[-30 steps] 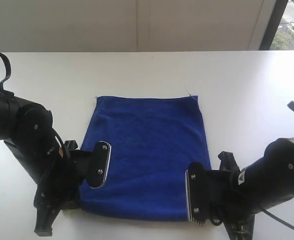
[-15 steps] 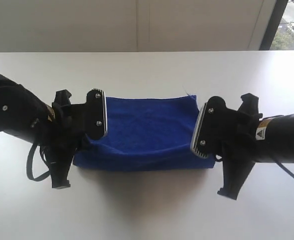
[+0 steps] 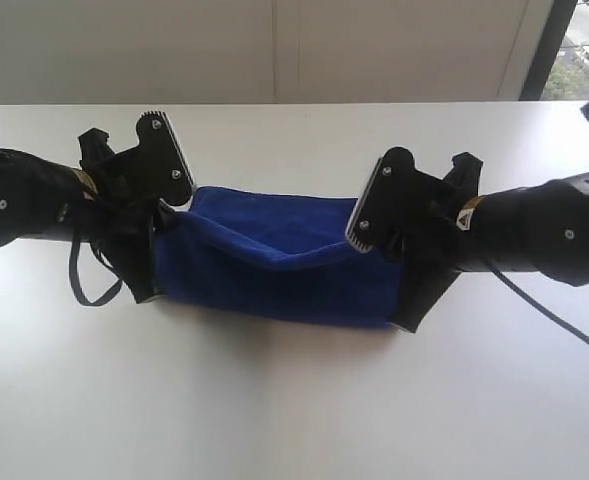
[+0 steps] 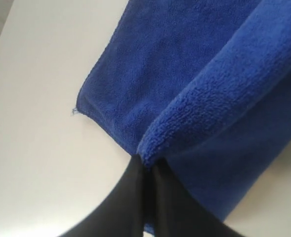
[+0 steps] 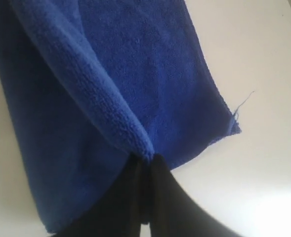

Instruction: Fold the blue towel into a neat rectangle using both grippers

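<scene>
Since the fold needs one edge laid over the other, we have the left claw [image 4: 147, 170] and right claw [image 5: 146, 165] each clamped on a corner of the blue towel [image 3: 274, 270], which lies doubled mid-frame on the white desk [image 3: 294, 400].

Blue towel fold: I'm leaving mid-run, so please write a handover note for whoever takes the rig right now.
Left gripper: shut on one corner of the blue towel.
Right gripper: shut on the other corner of that edge.
Towel: held edge raised, far part flat on the white table.
Done: both corners gripped and lifted.
Left: lay the held edge on the far edge, release, check the rectangle.
</scene>
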Motion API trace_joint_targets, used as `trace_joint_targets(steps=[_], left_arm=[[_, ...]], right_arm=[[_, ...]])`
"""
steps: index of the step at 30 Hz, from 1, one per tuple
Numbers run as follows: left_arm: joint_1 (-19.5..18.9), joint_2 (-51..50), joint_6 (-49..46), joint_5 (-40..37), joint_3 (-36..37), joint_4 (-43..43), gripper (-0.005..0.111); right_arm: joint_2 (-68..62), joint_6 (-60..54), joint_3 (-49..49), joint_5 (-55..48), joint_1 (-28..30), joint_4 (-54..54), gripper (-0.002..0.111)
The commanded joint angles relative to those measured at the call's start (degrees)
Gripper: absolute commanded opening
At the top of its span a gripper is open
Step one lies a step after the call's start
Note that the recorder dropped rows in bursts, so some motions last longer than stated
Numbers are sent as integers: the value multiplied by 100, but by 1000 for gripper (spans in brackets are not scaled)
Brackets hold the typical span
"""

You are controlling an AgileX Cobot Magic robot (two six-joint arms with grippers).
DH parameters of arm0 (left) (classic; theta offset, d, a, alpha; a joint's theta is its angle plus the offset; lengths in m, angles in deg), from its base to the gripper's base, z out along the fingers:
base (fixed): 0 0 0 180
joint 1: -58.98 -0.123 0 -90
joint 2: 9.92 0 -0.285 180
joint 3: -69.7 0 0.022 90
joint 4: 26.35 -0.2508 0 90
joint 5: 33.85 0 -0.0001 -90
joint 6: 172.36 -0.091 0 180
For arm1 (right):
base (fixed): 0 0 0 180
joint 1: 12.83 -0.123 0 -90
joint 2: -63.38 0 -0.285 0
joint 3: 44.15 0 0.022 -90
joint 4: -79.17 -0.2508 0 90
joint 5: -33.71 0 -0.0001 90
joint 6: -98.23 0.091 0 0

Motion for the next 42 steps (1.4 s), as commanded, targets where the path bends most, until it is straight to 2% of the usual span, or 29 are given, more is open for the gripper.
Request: trace_joint_targets(steps=[1,6,14,24,32,42], left_arm=[[-26,-122,71,415,-17,33,0],[-26,-122,71,199,-17,175,0],[-6,148,83,-905,-6,358,0],[625,748,361,-1936,5,476,0],[1049,1009,721,-2389,3,476,0],[1135,1487,1266,-3090,209,433,0]], right_arm=[[-259,131,251,128,141,-13,0],[-188,87,302,-25,230,-1,0],[509,-48,292,-1094,230,20,0],[1399,-48,272,-2600,230,489,0],[2391,-48,-375,-2653,173,489,0],[2957,406,-558,-3259,-378,489,0]])
